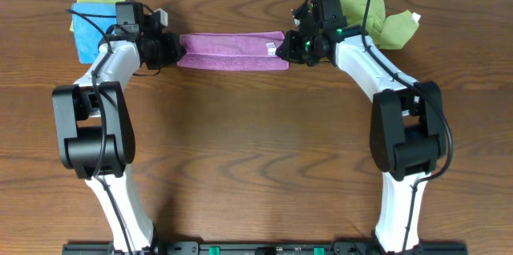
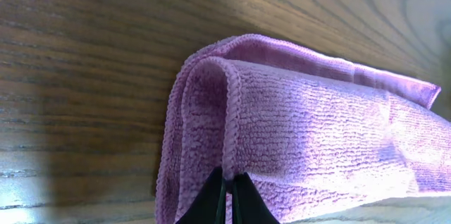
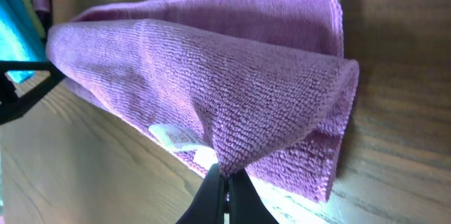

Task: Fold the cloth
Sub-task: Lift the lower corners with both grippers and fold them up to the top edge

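Where my two hands meet it, the cloth (image 1: pixel 232 50) lies stretched between them as a long, narrow purple band toward the far side of the table (image 1: pixel 256 159), doubled over on itself lengthwise. My left hand (image 1: pixel 170 49) is clamped shut on its left end and my right hand (image 1: pixel 298 46) is clamped shut on its right end. In each wrist view the two dark fingertips (image 2: pixel 208 206) press together with a pinch of the cloth between them. From my left wrist, the cloth curls back in a rounded fold. Its stitched hem runs straight down into my grip, and a lower layer shows beyond it. From my right wrist, the upper layer arches up off the lower one like a loose tunnel. The small white tag (image 3: pixel 173 136) sits just beside my grip, to its left in that view.

The table is dark brown wood with a strong grain, and a pale strip runs along its far edge. Behind my left hand lies a bright blue cloth (image 1: pixel 86 34), and behind my right hand a crumpled light-green cloth (image 1: pixel 377 18).

Both my arms reach forward from their bases at the near edge. The elbows are set wide, the forearms angle inward toward each other, and the wrists are low over the table.
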`<state>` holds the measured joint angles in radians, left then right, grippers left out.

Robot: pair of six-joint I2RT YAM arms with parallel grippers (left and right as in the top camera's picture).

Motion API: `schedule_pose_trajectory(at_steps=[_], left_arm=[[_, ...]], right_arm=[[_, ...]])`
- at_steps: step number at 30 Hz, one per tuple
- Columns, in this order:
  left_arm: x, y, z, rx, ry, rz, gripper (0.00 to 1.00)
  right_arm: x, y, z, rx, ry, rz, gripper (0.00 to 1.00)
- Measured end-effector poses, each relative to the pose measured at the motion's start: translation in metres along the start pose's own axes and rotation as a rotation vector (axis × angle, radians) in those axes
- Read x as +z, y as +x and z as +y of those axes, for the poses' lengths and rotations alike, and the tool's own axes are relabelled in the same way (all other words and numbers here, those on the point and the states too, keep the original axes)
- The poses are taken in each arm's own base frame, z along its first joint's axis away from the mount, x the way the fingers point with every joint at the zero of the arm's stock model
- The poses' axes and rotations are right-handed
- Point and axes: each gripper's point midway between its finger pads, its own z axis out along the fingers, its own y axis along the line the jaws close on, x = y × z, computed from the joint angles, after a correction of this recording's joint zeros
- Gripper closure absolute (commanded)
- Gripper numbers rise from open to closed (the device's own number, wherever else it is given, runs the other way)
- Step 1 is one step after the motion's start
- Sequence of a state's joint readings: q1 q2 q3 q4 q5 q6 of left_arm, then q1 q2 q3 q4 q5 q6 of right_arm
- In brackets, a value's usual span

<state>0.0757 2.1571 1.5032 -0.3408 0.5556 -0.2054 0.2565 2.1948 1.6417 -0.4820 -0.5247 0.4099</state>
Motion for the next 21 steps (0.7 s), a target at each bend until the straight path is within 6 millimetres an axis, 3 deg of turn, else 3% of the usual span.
schedule_pose_trajectory(at_steps=[3, 4, 5, 6, 8, 10, 12, 17, 19, 20, 21], left_arm=[[0.0, 0.001, 0.003, -0.002, -0.019, 0.001, 0.94], [0.0, 0.001, 0.005, -0.002, -0.025, 0.0, 0.94], [0.0, 0.0, 0.006, -0.002, -0.031, -0.001, 0.77], [0.0, 0.0, 0.007, 0.005, -0.038, -0.004, 0.58], [0.0, 0.0, 0.008, 0.008, -0.045, -0.005, 0.5], [0.0, -0.001, 0.009, 0.009, -0.052, -0.006, 0.41], [-0.001, 0.001, 0.011, 0.01, -0.06, -0.001, 0.41], [-0.008, -0.004, 0.005, 0.029, -0.066, 0.015, 0.4], [-0.014, -0.011, 0.0, 0.049, -0.065, 0.012, 0.42], [-0.017, -0.013, -0.002, 0.059, -0.065, 0.012, 0.44], [-0.021, -0.016, -0.005, 0.068, -0.065, 0.008, 0.57]], right_arm=[[0.0, 0.002, -0.001, -0.002, 0.003, 0.007, 0.96], [0.0, 0.002, -0.001, -0.003, 0.003, 0.007, 0.76], [0.0, 0.002, -0.001, -0.006, 0.002, 0.008, 0.44], [0.0, 0.003, -0.001, -0.004, 0.004, 0.01, 0.37], [0.0, 0.003, -0.002, -0.009, 0.007, 0.013, 0.24], [0.0, 0.004, -0.002, -0.017, 0.009, 0.015, 0.21], [0.0, 0.004, -0.002, -0.021, 0.009, 0.017, 0.2], [-0.001, 0.008, -0.003, -0.028, 0.017, 0.037, 0.2], [-0.004, 0.006, -0.001, -0.044, 0.018, 0.038, 0.28], [-0.006, 0.004, 0.001, -0.06, 0.016, 0.035, 0.51], [-0.009, -0.001, 0.005, -0.08, 0.015, 0.027, 0.89]])
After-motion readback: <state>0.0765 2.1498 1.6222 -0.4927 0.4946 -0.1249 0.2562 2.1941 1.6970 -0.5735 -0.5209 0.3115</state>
